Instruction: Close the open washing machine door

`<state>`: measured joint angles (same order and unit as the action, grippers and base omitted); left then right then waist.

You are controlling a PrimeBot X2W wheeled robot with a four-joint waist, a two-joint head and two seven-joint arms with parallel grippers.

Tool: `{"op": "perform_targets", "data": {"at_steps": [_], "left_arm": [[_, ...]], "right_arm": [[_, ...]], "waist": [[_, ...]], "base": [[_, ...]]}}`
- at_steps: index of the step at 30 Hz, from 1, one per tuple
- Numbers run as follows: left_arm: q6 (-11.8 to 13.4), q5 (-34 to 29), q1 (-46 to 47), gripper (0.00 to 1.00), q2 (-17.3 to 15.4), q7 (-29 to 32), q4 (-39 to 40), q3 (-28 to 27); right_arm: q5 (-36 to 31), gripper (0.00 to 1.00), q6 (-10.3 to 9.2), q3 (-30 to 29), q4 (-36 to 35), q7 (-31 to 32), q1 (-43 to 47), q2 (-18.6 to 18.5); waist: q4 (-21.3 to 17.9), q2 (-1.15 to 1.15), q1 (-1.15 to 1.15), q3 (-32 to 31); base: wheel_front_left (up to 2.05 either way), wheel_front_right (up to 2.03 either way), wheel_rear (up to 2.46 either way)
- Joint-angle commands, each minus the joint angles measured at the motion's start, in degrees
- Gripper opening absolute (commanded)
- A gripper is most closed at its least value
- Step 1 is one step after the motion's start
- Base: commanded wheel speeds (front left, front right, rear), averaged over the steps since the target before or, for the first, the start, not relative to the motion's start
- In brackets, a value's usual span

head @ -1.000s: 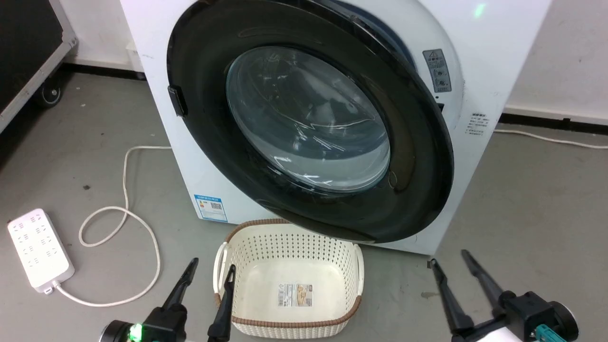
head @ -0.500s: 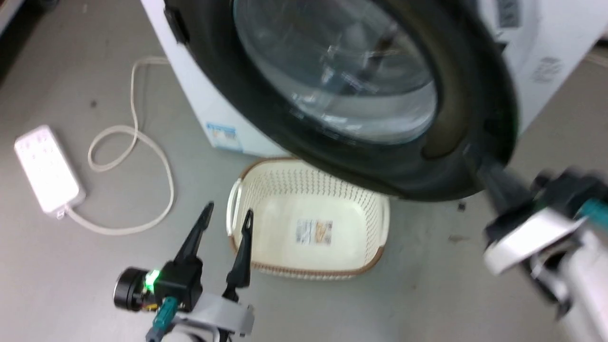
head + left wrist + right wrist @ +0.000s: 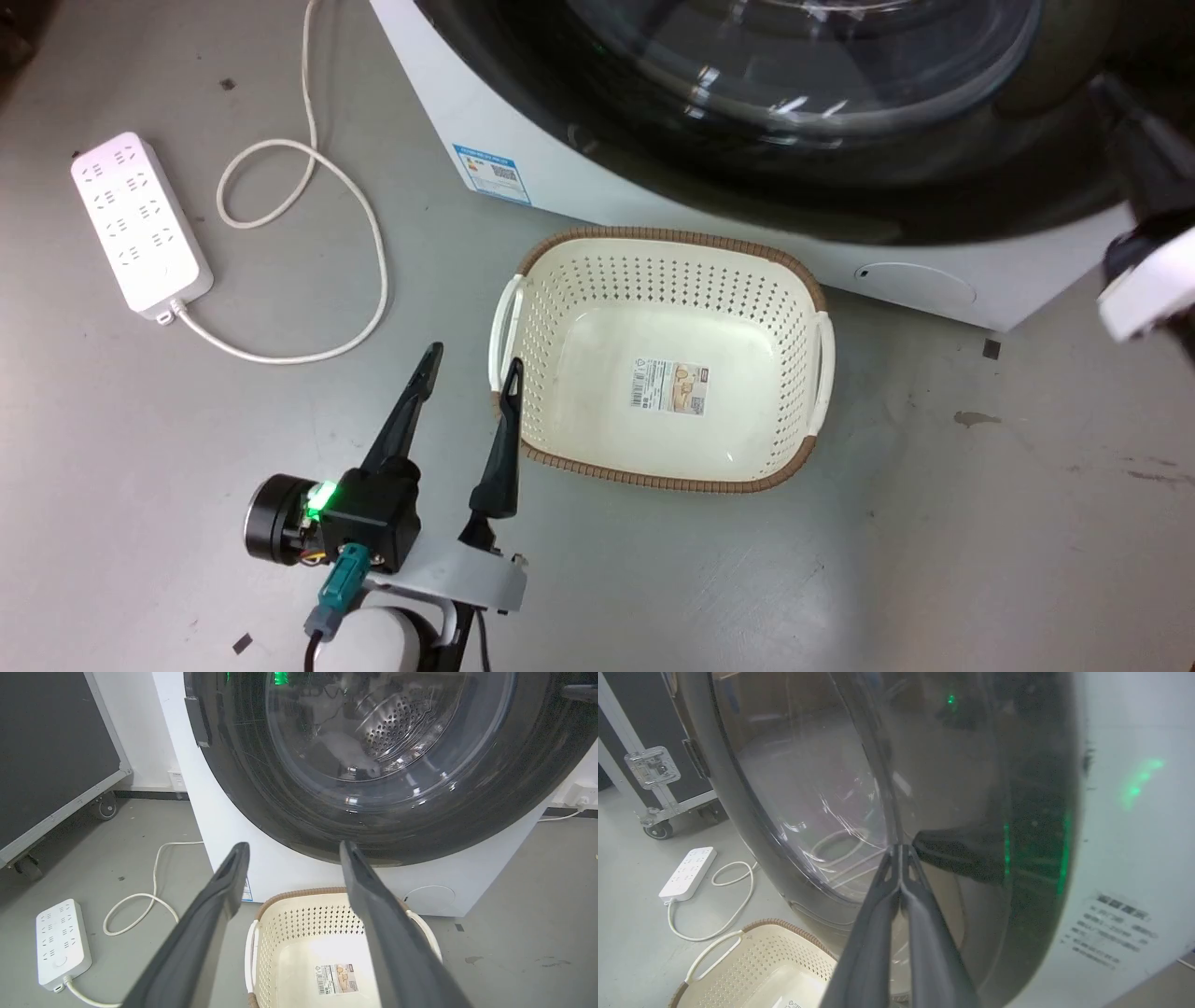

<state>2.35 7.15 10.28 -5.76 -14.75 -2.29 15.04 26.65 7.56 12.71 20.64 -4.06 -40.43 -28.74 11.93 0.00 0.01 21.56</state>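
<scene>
Altogether one door (image 3: 261, 812), one basket (image 3: 579, 308).

the door (image 3: 261, 793), round with a wide black rim and a bulging clear glass centre, lies nearly flat against the front of the white boxy machine (image 3: 289, 872). its steel perforated drum (image 3: 392, 728) shows through the glass. whether the door is latched cannot be told.

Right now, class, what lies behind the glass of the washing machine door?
Through the washing machine door, the left wrist view shows part of a perforated steel drum. The black rim and reflections cover the rest.
</scene>
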Motion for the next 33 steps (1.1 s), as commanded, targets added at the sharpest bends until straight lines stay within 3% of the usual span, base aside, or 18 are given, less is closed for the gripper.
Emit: {"op": "perform_targets", "data": {"at_steps": [1, 11, 12, 13, 14, 22, 27, 33], "left_arm": [[-0.2, -0.3, 0.8, 1.00, 0.4, -0.2, 0.0, -0.3], [-0.9, -1.1, 0.6, 1.00, 1.3, -0.2, 0.1, -1.2], [-1.1, -1.1, 0.2, 1.00, 1.3, -0.2, -0.2, -1.4], [-1.2, -1.1, -0.2, 1.00, 1.3, -0.2, -0.3, -1.6], [-1.2, -1.1, -0.6, 1.00, 1.2, -0.2, -0.5, -1.9], [-2.0, -0.1, -5.7, 1.00, 0.4, -0.2, -2.1, -4.6], [-2.7, 0.4, -8.5, 1.00, -0.1, -0.2, -2.7, -5.5], [-3.4, 1.5, -10.9, 1.00, -0.1, -0.2, -3.3, -6.6]], "right_arm": [[-0.4, 0.00, -0.08, -1.0, 1.5, 0.1, -2.0, -0.3], [-1.7, 0.00, -0.08, -2.5, 10.0, -2.4, -4.0, 2.2], [-1.6, 0.19, -0.08, -2.2, 10.3, -3.3, -3.1, 2.7], [-1.5, 0.96, -0.08, -2.1, 10.5, -4.3, -2.1, 3.3], [-1.2, 1.00, -0.08, -1.9, 10.8, -5.1, -0.8, 4.0], [-3.6, 1.00, -0.08, -2.8, 6.5, -9.7, 13.7, 8.7], [-10.5, 1.00, -0.08, -6.2, -1.1, -10.5, 25.1, 11.2], [-18.9, 1.00, -0.08, -12.2, -10.1, -10.8, 36.1, 17.8]], "waist": [[0.2, 0.00, -0.01, 0.2], [0.2, 0.00, -0.01, -2.7], [0.0, 0.00, -0.01, -3.7], [-0.3, 0.00, -0.01, -4.8], [-0.6, 0.00, -0.01, -6.1], [-4.5, 0.00, -0.01, -16.3], [-7.0, 0.00, -0.01, -20.3], [-9.6, 0.00, -0.01, -22.9]], "base": [[0.00, 0.00, 0.00], [0.00, 0.00, 0.00], [0.00, 0.00, 0.00], [0.00, 0.00, 0.00], [0.00, 0.00, 0.00], [0.00, 0.00, 0.00], [0.00, 0.00, 0.00], [0.00, 0.00, 0.00]]}}
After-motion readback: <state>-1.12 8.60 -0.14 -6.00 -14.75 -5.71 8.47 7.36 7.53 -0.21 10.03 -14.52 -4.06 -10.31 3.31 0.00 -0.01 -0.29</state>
